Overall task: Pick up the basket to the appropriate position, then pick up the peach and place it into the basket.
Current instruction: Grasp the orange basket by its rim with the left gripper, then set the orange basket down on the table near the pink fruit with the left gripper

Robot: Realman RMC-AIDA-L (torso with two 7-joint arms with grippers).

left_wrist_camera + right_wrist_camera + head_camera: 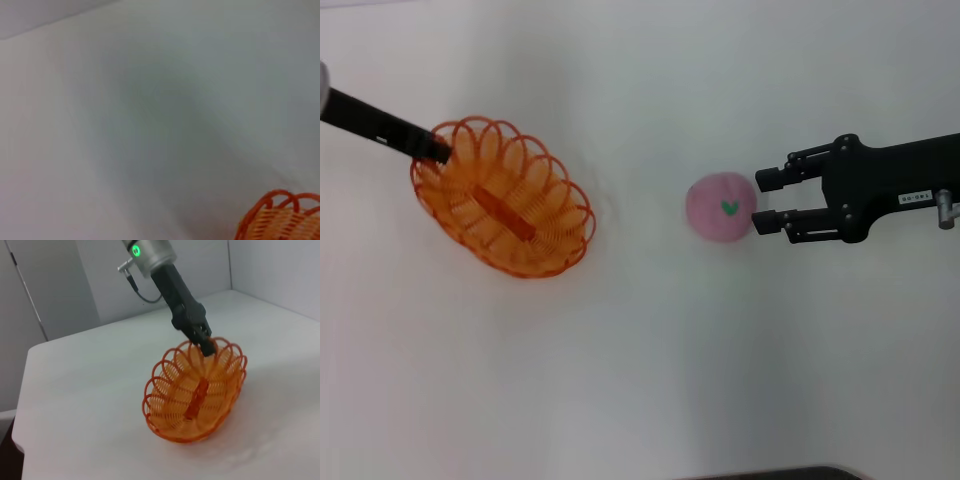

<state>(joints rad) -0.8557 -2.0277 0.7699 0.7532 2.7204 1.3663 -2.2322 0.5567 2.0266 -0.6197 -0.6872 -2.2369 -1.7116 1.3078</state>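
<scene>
The left gripper (438, 152) sits at about ten o'clock on the table (640, 380), its tip on the far-left rim of the basket (503, 197). From the right wrist view it looks clamped on one of the rim loops, so I take it as holding the basket by the edge. The basket lies tilted, long axis running from ten o'clock toward four, well apart from the fruit. In the left wrist view only a scrap of the basket's rim shows, and no fingers.

Near the centre, a little toward three o'clock, lies the peach (720, 207), green mark up, resting on the table. Just beside it at three o'clock the right gripper (761, 200) points in at it, jaws spread wide, one finger (772, 178) toward twelve and the other toward six, tips close to the fruit but not yet around it.

By my reading the basket step is still under way and the peach pick has not begun. The next move calls for the left gripper to shift and turn the basket, while the right gripper backs away from the peach, leaving it on the table
</scene>
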